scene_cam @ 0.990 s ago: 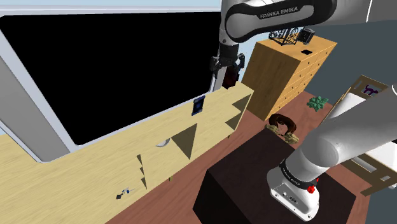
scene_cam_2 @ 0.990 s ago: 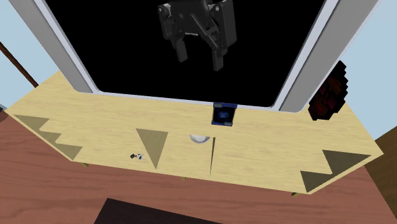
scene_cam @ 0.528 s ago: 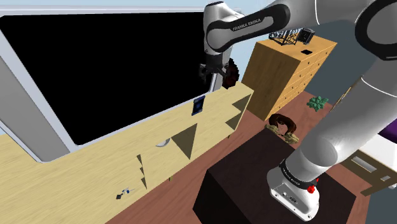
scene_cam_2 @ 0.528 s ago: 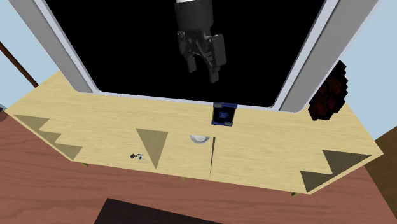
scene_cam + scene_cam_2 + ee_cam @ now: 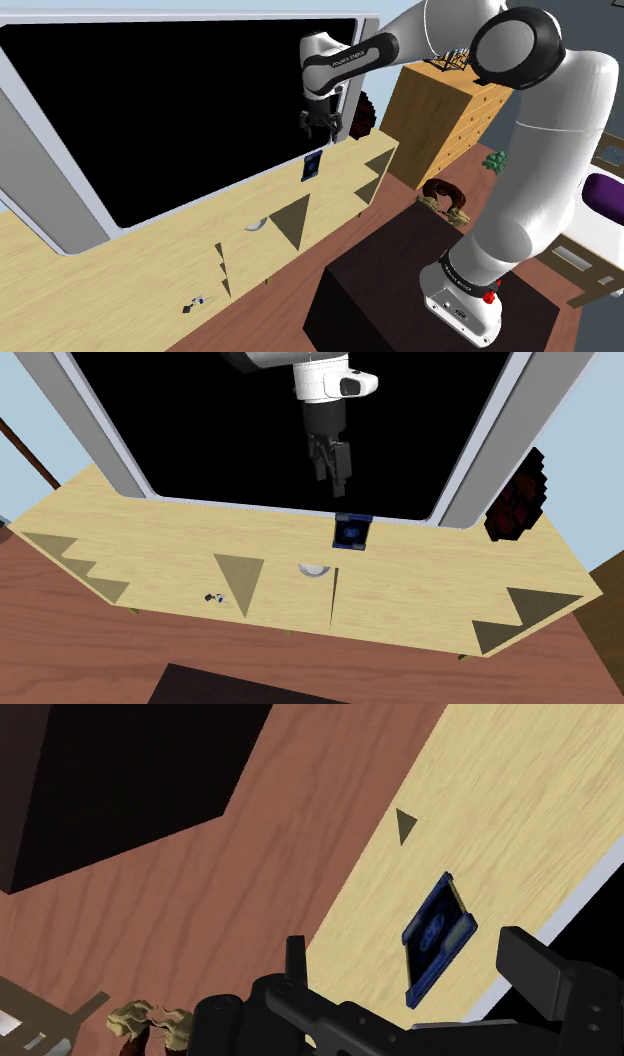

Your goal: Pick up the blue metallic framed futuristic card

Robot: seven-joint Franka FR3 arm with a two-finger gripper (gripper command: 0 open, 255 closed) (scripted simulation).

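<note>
The tool (image 5: 332, 464), fingers apart, hangs above the blue card (image 5: 351, 531). The card stands mid-frame at the counter's (image 5: 430, 592) back edge, clear of the window frame (image 5: 480, 442). Descend straight, straddling the card's thin edges before closing.

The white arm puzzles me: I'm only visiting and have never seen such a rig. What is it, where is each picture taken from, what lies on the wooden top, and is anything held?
It is a robot arm on a dark box, with a black two-finger gripper. One picture looks from beside the stand, another down onto the pale wooden top, the third from a camera on the hand. On the top are a blue card by the white frame, a small white round thing, a tiny object and a dark reddish thing. The gripper hangs above the card, fingers apart, holding nothing.
</note>
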